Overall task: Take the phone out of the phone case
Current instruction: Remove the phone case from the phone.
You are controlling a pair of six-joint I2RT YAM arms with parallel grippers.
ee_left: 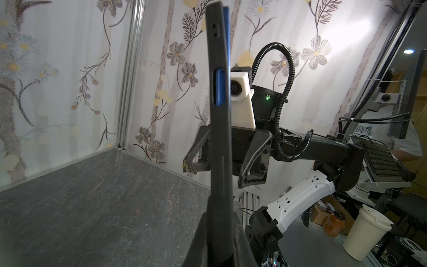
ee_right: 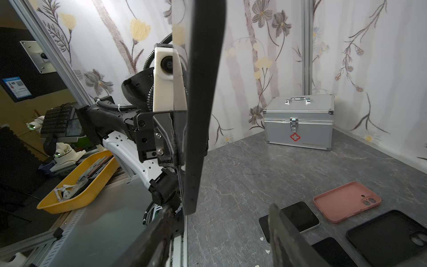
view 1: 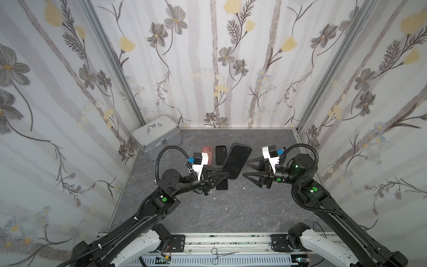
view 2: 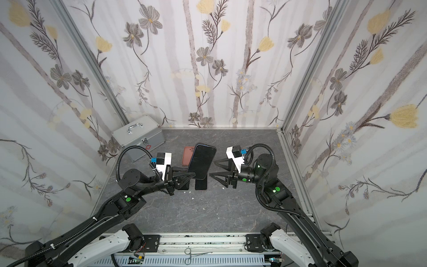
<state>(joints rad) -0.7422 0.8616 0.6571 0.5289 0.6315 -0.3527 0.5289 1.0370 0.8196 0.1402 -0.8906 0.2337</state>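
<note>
Centre frame, both top views: phone (view 1: pixel 236 161) in dark case (ee_left: pixel 217 143), held tilted above the bench (view 1: pixel 231 208). Grip: left jaws pinch its lower end; right jaws spread, tips just beside its right edge.

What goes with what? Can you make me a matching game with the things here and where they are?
Things:
1. large dark phone in its black case
2. pink soft phone case
3. silver metal box
4. right pincer

Places or states:
A. lying flat on the grey table
B. standing in the far corner
C. held up by the shut left pincer
D. open, beside the phone's edge

Pairs: 1-C, 2-A, 3-B, 4-D.
</note>
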